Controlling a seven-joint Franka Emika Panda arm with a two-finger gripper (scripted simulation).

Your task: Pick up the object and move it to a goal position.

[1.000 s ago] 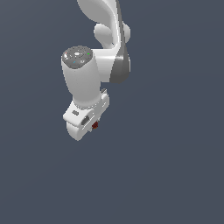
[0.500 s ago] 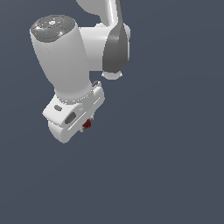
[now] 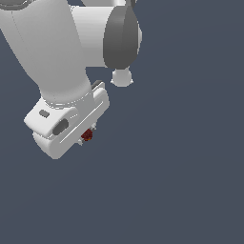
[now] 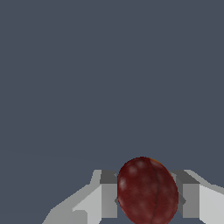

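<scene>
The object (image 4: 147,191) is a dark red, rounded lump squeezed between my two grey finger pads (image 4: 108,194) in the wrist view. In the exterior view the same object (image 3: 86,136) peeks out as a small red speck under the white hand, mostly hidden by it. My gripper (image 3: 86,137) is shut on it. The hand and the thick white arm fill that view's upper left.
A plain dark grey-blue ground (image 3: 181,181) fills both views. A small white ball-like shape (image 3: 122,77) shows just beside the arm's dark joint in the exterior view.
The arm and hand have grown much larger in the exterior view and shifted toward its left and upper side, carrying the red object along in the shut fingers.
</scene>
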